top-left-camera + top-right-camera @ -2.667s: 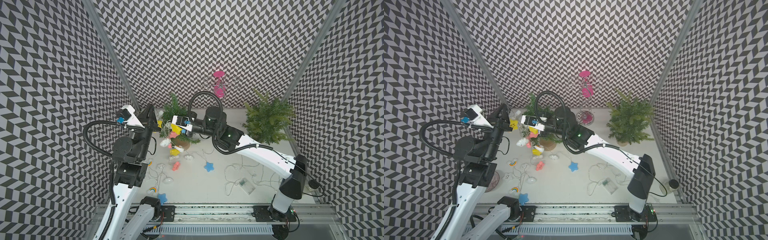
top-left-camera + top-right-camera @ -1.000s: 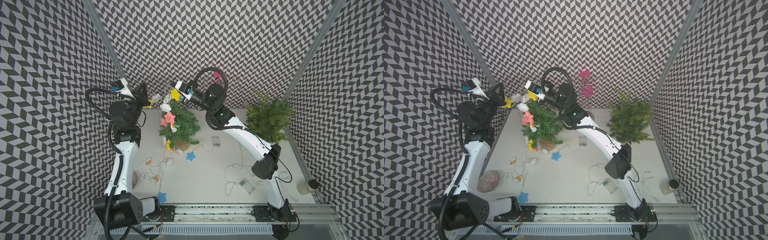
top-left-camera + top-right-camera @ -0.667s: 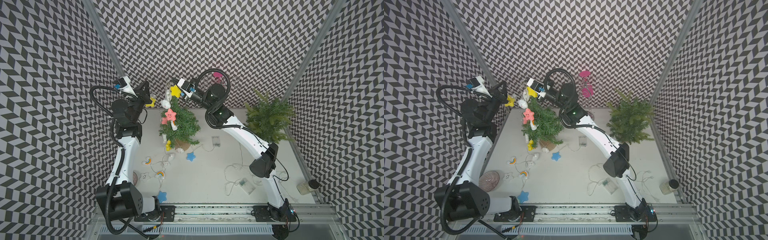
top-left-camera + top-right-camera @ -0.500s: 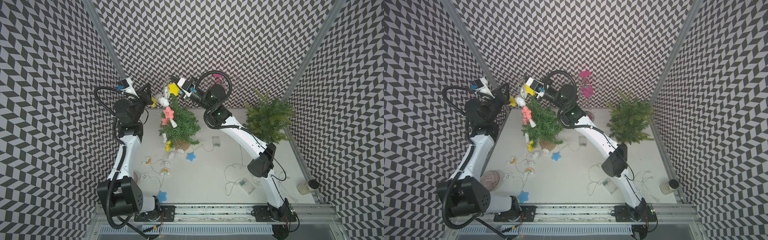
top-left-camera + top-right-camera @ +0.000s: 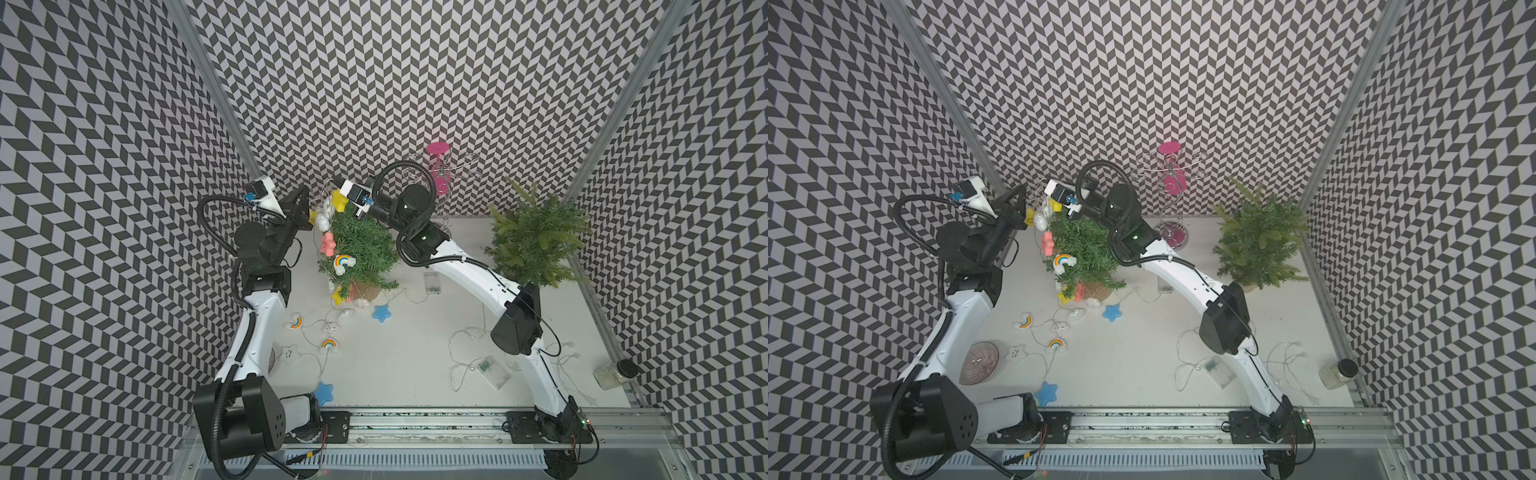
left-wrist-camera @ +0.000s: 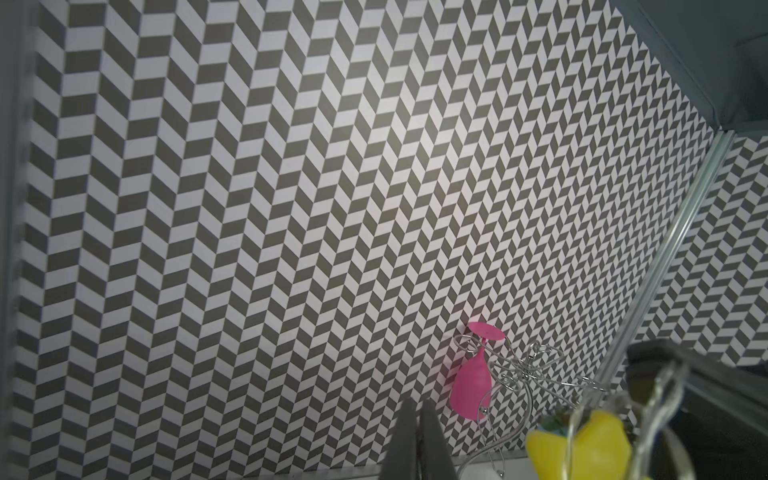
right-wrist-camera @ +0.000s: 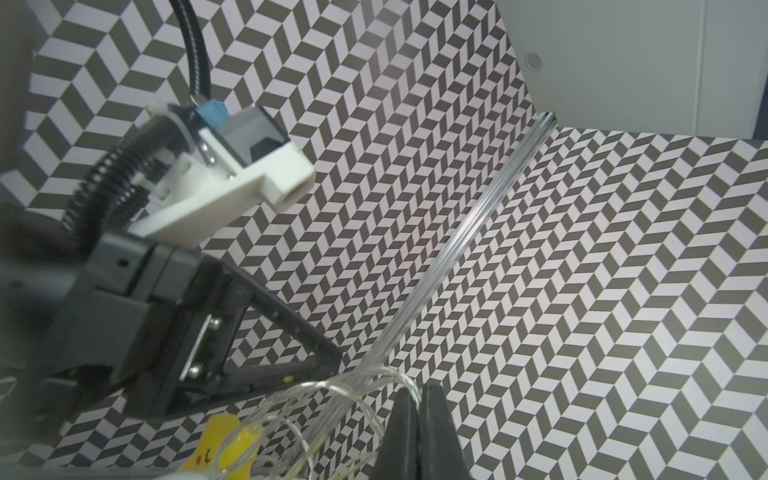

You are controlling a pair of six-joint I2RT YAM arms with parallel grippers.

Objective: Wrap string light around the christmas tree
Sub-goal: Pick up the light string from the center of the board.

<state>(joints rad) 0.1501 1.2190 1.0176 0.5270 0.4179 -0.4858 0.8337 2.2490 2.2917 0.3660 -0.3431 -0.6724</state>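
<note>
Top views are both showing the white table (image 5: 415, 357) with two arms reaching to its far end, where the christmas tree (image 5: 365, 245) is standing upright in its brown pot. The left arm (image 5: 257, 324) is rising beside the tree, and the right arm (image 5: 469, 270) is arching over to it from the other side, so both wrists are hanging near the tree's tip. The string light (image 5: 1055, 343) is lying partly on the tree: a rainbow lamp (image 5: 344, 262) and a pink star lamp (image 5: 328, 243) are resting against its branches, while the rest is trailing over the table in front of the pot. The right gripper (image 7: 417, 390) is pinching loops of the clear wire just above the tree's tip, jaws pressed together on them. The left gripper (image 6: 417, 405) is pressed tight as well, just beside the tip; whether it is nipping the wire I cannot tell. A yellow star lamp (image 5: 341, 199) is dangling right at the tree's tip.
</note>
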